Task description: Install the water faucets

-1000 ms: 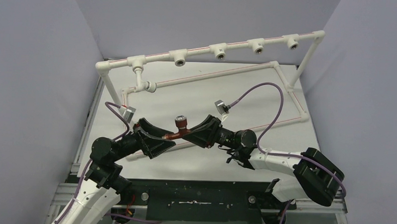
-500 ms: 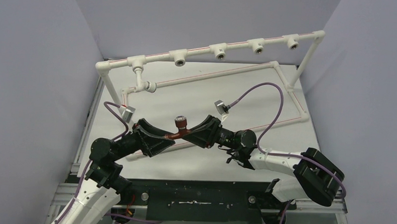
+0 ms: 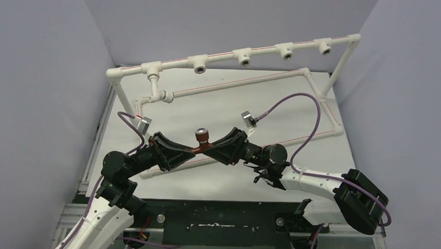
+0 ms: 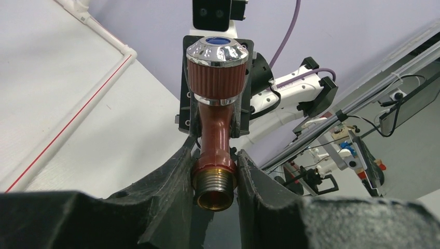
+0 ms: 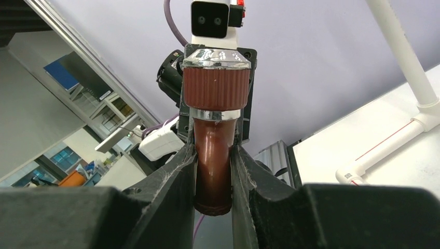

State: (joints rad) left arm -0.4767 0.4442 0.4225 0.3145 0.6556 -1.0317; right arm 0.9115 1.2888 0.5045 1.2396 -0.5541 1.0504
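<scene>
A dark reddish-brown water faucet (image 3: 201, 142) with a ribbed knob and a silvery-blue cap hangs above the middle of the table, held between both arms. My left gripper (image 3: 188, 152) is shut on its brass threaded end (image 4: 215, 182), and the fingers (image 4: 176, 176) press on both sides of the collar. My right gripper (image 3: 213, 148) is shut on the smooth spout end (image 5: 214, 171) from the opposite side. In the left wrist view the faucet (image 4: 215, 129) stands knob up between my left gripper (image 4: 214, 179). The right wrist view shows my right gripper (image 5: 214, 179) clamping the tube.
A white pipe frame (image 3: 170, 62) stands at the back of the table, its raised top bar carrying several open tee sockets (image 3: 244, 58). A lower pipe loop (image 3: 239, 81) with red stripes lies on the white tabletop. Purple cables (image 3: 296, 102) arc above the right arm.
My left gripper has closed onto the faucet's threaded end. The right gripper has kept its grip.
</scene>
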